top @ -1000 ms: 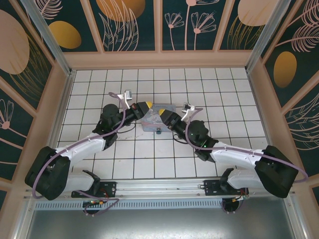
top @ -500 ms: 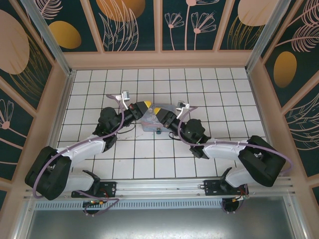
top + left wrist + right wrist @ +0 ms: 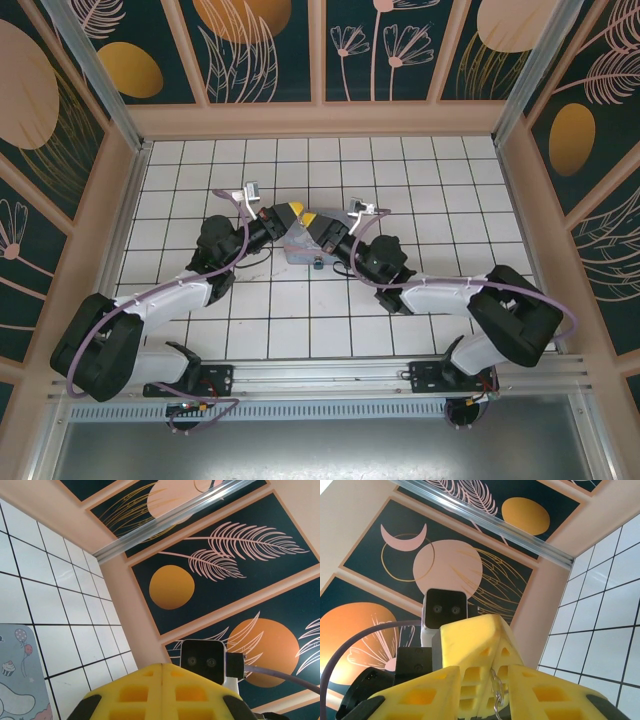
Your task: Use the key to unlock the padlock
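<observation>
A: What hangs between the right fingers (image 3: pixel 422 695)?
B: A silver link (image 3: pixel 496 692). The bottom edge cuts it off, and I can't tell what it belongs to.
A: From above?
B: Left gripper (image 3: pixel 292 213) and right gripper (image 3: pixel 314 221) hide most of the tin (image 3: pixel 303 248).

The left arm (image 3: pixel 170 292) and right arm (image 3: pixel 440 295) share white links, black joint housings, lilac cables (image 3: pixel 280 673), and yellow, waffle-pocketed fingertips (image 3: pixel 135 695) on the jaws.

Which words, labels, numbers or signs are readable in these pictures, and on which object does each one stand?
No text can be read.
The pastel tin carries only drawings, balloons and a cupcake, with no letters visible.
The wall panels show leaves and circles, with no writing.
Any marking on the arm bases is too small to read.
</observation>
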{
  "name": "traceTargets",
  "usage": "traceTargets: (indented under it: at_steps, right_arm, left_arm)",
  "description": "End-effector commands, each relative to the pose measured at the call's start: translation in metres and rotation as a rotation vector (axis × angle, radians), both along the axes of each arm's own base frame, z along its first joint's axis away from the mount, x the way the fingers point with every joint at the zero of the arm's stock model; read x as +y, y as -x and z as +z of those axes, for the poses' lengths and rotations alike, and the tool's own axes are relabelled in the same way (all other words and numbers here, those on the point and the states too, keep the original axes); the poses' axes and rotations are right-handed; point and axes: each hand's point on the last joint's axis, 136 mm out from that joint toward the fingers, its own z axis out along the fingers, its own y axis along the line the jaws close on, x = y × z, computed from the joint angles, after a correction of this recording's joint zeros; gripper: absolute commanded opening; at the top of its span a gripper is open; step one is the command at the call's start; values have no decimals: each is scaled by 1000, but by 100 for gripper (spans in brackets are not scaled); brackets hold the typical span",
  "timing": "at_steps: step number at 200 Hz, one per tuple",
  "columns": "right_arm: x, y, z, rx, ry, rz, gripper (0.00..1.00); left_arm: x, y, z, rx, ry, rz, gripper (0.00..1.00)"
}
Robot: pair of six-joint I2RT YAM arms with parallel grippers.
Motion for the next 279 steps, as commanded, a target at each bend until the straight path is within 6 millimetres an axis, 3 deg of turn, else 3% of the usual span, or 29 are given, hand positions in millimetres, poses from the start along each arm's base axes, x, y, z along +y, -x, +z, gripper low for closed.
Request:
traceTargets:
  at_steps: [1,170,208,238,243,263,279]
  right_arm:
    - [4,0,20,-35,-63,27,29]
    - [11,-1,6,-1,-63,49,15]
    - [11,0,3,3,-59,52,0]
    - [8,1,-2,11,-48,45,0]
    - [6,1,-3,14,-44,38,0]
    - [-2,3,-9,20,-21,19,0]
    - [-9,7,-11,21,-4,9,0]
  left_arm:
    - [0,2,5,-25,16,-2,0]
    - [-1,0,0,-16,4,0,0]
    - [-1,-1,-1,-14,4,2,0]
    - [-1,-2,-1,-8,1,10,0]
    - [-1,-2,-1,-4,-3,12,6]
    - [2,-4,-1,3,-38,34,49]
    - [8,-5,4,-19,-80,67,67]
